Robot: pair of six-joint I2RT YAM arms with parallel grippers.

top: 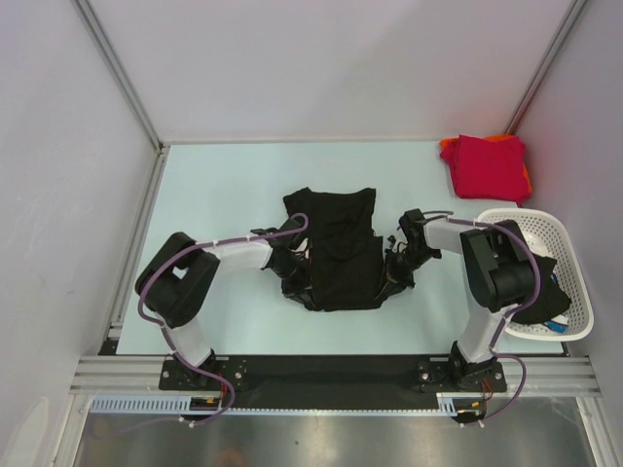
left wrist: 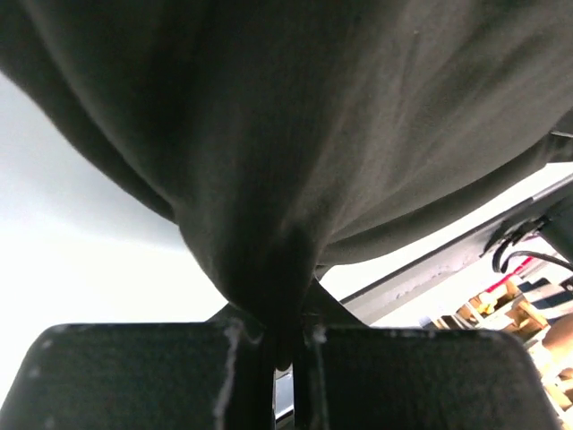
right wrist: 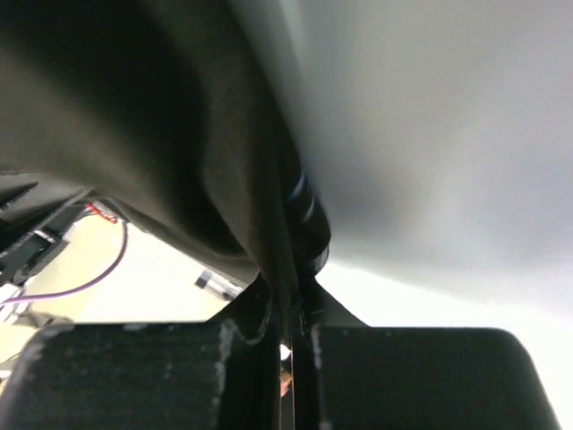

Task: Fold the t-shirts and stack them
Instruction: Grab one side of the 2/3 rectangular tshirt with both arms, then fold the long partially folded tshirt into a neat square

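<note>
A pale table (top: 224, 185) holds a black t-shirt (top: 336, 248) at its centre, partly folded, between the two arms. A white lattice basket (top: 555, 233) stands at the right edge. In the far right corner a folded crimson t-shirt (top: 489, 165) lies on an orange t-shirt (top: 446, 148). The left gripper (left wrist: 285, 345) and the right gripper (right wrist: 288, 331) are each clamped on black cloth — one at either side of the shirt.

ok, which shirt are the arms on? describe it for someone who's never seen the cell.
Start at the middle of the pale table, between the two arms. The black t-shirt lies there, with the left gripper and right gripper shut on its two sides. It is the only shirt spread out; the red t-shirt and orange t-shirt sit stacked in the far right corner.
</note>
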